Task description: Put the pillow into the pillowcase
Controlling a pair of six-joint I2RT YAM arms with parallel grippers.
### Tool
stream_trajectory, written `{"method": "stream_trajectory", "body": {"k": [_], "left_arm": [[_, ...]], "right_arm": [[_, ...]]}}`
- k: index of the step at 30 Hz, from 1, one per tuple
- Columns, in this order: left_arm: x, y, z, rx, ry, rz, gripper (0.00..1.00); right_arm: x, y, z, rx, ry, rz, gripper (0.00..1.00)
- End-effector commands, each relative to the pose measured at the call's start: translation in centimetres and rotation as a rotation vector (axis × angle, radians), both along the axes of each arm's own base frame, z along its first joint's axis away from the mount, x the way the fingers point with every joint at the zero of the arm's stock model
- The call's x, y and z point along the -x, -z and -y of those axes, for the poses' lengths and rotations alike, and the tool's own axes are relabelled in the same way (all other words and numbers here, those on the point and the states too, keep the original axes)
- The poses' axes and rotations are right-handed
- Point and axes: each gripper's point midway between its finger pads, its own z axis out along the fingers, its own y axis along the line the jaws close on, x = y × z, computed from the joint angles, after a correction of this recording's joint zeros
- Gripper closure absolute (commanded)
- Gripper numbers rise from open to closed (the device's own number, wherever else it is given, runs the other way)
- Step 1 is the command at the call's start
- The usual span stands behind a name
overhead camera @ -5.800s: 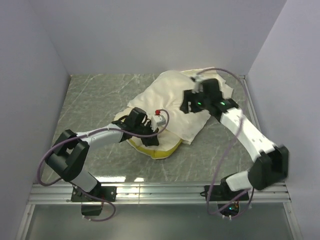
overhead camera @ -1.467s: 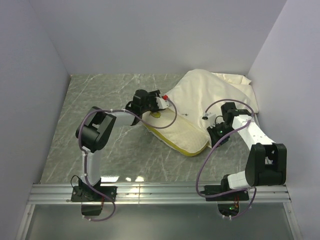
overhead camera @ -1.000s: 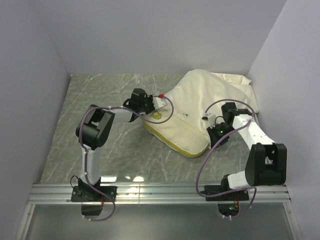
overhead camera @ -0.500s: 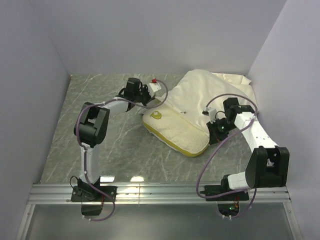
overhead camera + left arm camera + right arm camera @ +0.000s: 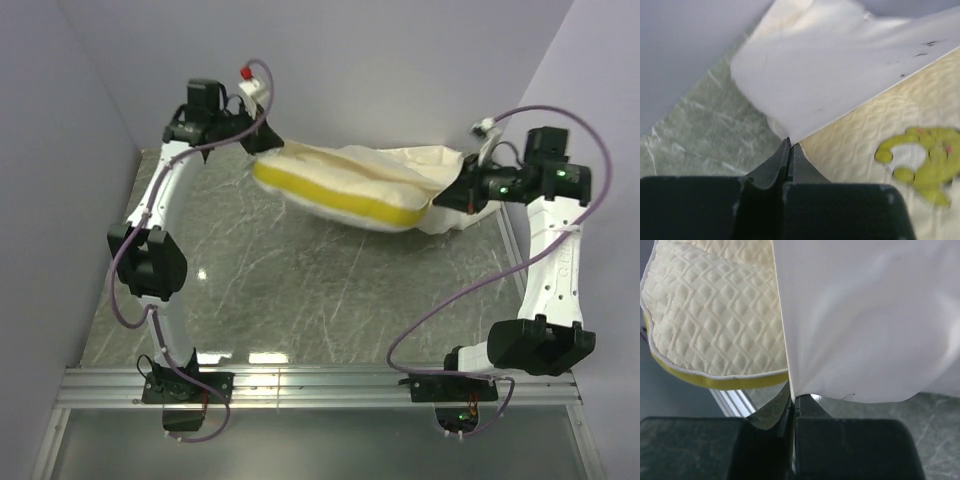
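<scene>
A grey-green marbled table top (image 5: 300, 290) fills the floor of the booth, with pale veins running across it and bright glare patches (image 5: 265, 357) near its front edge. Plain lavender-white walls close it in behind (image 5: 400, 60), on the left (image 5: 50, 180) and on the right (image 5: 610, 290). A metal rail (image 5: 320, 385) runs along the near edge.

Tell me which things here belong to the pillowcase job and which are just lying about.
Job: pillow, pillowcase, left gripper and right gripper, both pinching the pillowcase.
Just there: table, metal rail.
</scene>
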Motion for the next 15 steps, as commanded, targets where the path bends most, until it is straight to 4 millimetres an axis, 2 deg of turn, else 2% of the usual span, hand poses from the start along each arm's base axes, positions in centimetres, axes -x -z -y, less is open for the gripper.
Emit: {"method": "stream_trajectory", "body": {"k": [1, 2, 3, 4, 5, 6, 7, 8, 10, 11, 12, 14, 15], "left_arm": [[1.6, -10.9, -3.6, 0.164, -0.064, 0.002, 1.0], [1.2, -11.7, -4.3, 0.185, -0.074, -0.002, 1.0], [1.6, -14.4, -5.2, 0.243, -0.094, -0.009, 1.0], [1.7, -15.4, -5.6, 0.259, -0.104, 0.001, 1.0], [2.4, -17.1, -5.8, 0.277, -0.11, 0.026, 1.0], [2.5, -18.8, -5.9, 0.321, -0.12, 0.046, 1.0], [2.7, -19.9, -6.9, 0.349, -0.145, 0.058, 1.0], [4.0, -22.0, -7.2, 0.379, -0.14, 0.096, 1.0], [4.6, -23.6, -7.0, 0.451, -0.145, 0.091, 1.0], [5.9, -25.1, -6.8, 0.478, -0.137, 0.108, 1.0], [6.2, -25.7, -6.8, 0.502, -0.143, 0.107, 1.0], [7.5, -28.3, -7.3, 0.536, -0.181, 0.169, 1.0], [7.5, -28.4, -7.6, 0.539, -0.208, 0.181, 1.0]], "right_arm": [[-0.1, -7.5, 0.7, -0.231, 0.037, 0.082, 1.0], [0.1, -9.5, 0.9, -0.33, 0.045, 0.063, 1.0], [-0.8, -11.1, 2.2, -0.344, 0.075, 0.122, 1.0], [-0.9, -11.7, 2.4, -0.371, 0.084, 0.119, 1.0], [-0.8, -12.2, 2.3, -0.409, 0.103, 0.082, 1.0], [-0.5, -12.3, 1.9, -0.396, 0.094, 0.115, 1.0], [-0.2, -12.3, 1.4, -0.395, 0.081, 0.125, 1.0], [0.1, -12.4, 0.9, -0.419, 0.086, 0.096, 1.0], [0.8, -13.1, -0.2, -0.416, 0.048, 0.16, 1.0], [1.1, -14.3, -0.5, -0.468, 0.065, 0.113, 1.0], [1.2, -16.8, -0.5, -0.445, 0.03, 0.247, 1.0], [1.9, -19.5, -0.2, -0.493, 0.068, 0.251, 1.0], [2.4, -20.5, -0.4, -0.488, 0.071, 0.29, 1.0]]}}
